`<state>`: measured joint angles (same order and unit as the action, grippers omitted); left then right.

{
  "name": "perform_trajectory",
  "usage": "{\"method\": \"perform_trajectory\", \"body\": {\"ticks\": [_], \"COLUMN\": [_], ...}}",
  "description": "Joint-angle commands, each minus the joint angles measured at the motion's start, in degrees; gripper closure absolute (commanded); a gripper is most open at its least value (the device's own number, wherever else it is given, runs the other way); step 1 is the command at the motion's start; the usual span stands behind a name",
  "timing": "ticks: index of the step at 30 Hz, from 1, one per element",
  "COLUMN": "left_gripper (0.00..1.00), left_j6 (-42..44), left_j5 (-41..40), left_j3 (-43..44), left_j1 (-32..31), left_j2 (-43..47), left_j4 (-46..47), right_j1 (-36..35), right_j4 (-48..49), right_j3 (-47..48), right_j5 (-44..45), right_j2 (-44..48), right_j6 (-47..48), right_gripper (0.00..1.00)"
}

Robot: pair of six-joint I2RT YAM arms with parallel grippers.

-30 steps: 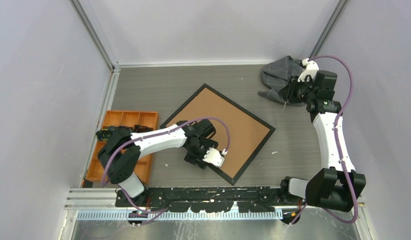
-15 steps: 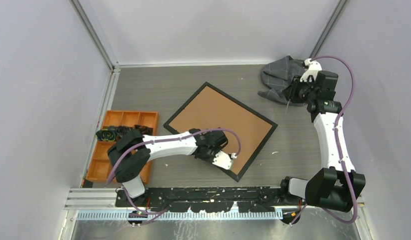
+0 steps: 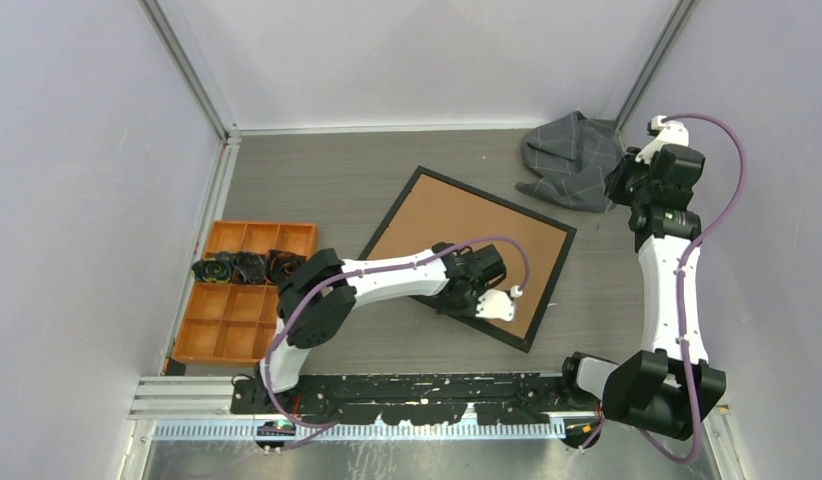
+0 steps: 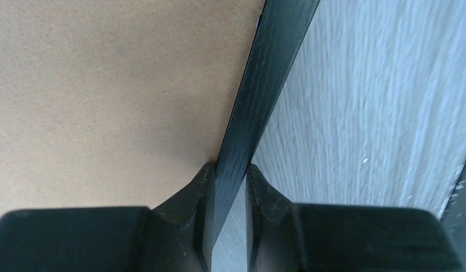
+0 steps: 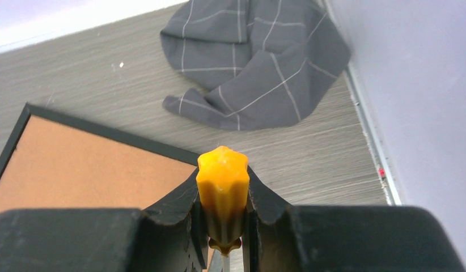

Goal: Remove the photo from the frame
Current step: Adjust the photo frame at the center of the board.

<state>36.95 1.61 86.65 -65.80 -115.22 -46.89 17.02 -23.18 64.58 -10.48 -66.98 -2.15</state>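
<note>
Count: one frame (image 3: 487, 225), one orange compartment tray (image 3: 232, 335), one gray checked cloth (image 5: 259, 62), two arms. Three dark rosette-shaped items (image 3: 249, 266) sit across the tray's far half.

The frame lies flat near the middle of the worktop (image 3: 317, 180), turned at an angle, brown board side up.

Left arm: elbow bent near the tray, forearm extended to the right, low over the worktop. The left pincer (image 4: 229, 173) is clamped on the black border at the frame's near edge.

Right arm: extended along the right side, wrist raised beside the cloth. The right pincer (image 5: 222, 195) grips a yellow-orange fluted tool handle (image 5: 221, 167).
</note>
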Motion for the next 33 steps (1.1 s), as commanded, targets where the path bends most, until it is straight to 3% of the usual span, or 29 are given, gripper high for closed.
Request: {"method": "perform_trajectory", "body": {"ticks": [1, 7, 11, 13, 17, 18, 21, 24, 28, 33], "left_gripper": [0.91, 0.9, 0.76, 0.6, 0.05, 0.01, 0.0, 0.0, 0.0, 0.0], "left_j6": [-9.86, -13.15, -13.5, -13.26, -14.2, -14.38, -14.45, -15.52, -13.83, -16.9], "left_j5": [19.9, 25.93, 25.51, 23.67, 19.78, 18.71, 15.3, 5.78, -9.33, -10.61], "left_j3": [4.32, 10.49, 10.03, 9.46, 7.28, 6.72, 6.75, 11.34, 19.11, 35.03], "left_j1": [-0.67, -0.57, 1.07, 2.43, 7.15, 8.91, 14.24, 18.01, 21.08, 27.58], "left_j2": [-7.82, -8.17, -2.22, 1.38, 8.8, 10.31, 13.1, 10.81, 2.95, -13.33], "left_j4": [0.53, -1.22, -0.48, 0.09, 4.0, 5.85, 11.67, 14.87, 18.6, 14.77], "right_j1": [0.51, 1.03, 1.51, 1.59, 1.6, 1.62, 1.62, 1.66, 2.0, 3.02], "right_j4": [6.02, 6.72, 6.98, 7.01, 7.01, 7.0, 6.92, 6.52, 6.17, 5.66], "right_j3": [-0.59, -1.17, -1.71, -1.68, -1.81, -1.86, -2.0, -2.08, -2.26, -2.5], "right_j5": [6.61, 7.67, 7.12, 6.62, 5.96, 5.87, 5.68, 5.17, 3.7, 1.66], "right_j2": [3.06, 2.65, 2.49, 2.23, 1.83, 1.63, 1.12, 0.65, 0.19, -0.46], "right_j6": [-2.46, -2.99, -3.12, -3.13, -3.05, -2.94, -2.73, -2.68, -2.88, -3.49], "right_gripper": [0.99, 0.99, 0.99, 0.99, 0.99, 0.99, 0.99, 0.99, 0.99, 0.99]}}
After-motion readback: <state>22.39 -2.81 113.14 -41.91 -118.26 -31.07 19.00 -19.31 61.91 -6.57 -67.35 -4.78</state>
